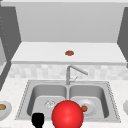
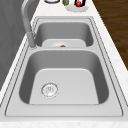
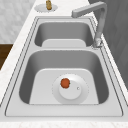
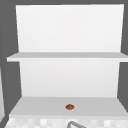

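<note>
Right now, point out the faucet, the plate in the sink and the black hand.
faucet (image 1: 68,75): front view, on its upright pipe.
plate (image 3: 75,93): right side view, on its bare white face, beside the small orange thing.
left hand (image 1: 38,119): front view, at the sink's front edge, on the hand itself.

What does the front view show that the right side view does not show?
Front view alone: the left hand at the sink's near edge, a big red ball beside it, and a small brown thing on the shelf above. Right side view alone: the whole white plate in the nearer basin. Both share: the double sink, the faucet, the orange-red thing on the plate and the plate with a brown thing on the counter.
</note>
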Controlling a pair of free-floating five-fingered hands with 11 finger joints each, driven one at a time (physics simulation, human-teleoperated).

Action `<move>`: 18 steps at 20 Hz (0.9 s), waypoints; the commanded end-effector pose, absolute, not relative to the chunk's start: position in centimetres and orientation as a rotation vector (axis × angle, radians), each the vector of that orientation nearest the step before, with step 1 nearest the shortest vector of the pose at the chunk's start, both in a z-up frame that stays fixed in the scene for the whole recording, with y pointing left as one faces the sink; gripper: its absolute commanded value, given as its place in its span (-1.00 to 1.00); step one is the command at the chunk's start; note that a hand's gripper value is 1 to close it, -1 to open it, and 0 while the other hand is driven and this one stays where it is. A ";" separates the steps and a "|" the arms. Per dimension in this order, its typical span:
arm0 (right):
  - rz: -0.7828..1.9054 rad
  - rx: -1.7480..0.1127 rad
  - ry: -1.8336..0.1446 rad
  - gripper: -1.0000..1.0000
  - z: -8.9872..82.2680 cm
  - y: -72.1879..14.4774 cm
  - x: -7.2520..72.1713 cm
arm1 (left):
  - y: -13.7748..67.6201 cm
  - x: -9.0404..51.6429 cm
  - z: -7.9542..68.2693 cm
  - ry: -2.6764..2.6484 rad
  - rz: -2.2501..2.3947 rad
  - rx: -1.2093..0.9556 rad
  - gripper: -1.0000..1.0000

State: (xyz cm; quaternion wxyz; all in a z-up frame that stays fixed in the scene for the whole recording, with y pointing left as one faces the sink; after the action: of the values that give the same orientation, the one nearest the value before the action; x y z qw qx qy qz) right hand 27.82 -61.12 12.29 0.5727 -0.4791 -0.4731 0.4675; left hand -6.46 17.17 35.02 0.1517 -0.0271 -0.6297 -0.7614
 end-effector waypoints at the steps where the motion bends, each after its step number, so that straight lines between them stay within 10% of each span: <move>1: 1.135 -1.246 -1.142 1.00 13.0 -59.9 27.0 | 17.2 -6.5 35.0 -1.807 -2.185 -0.078 0.00; 18: 1.185 -1.430 -1.123 1.00 16.8 -54.4 23.3 | 17.2 -6.5 35.0 -1.807 -2.185 -0.078 0.00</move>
State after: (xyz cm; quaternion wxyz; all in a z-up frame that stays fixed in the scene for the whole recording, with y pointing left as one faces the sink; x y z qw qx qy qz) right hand 23.75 -55.42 15.95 0.5023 -0.5526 -0.4673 0.4733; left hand -6.46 17.17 35.02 0.1517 -0.0271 -0.6297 -0.7614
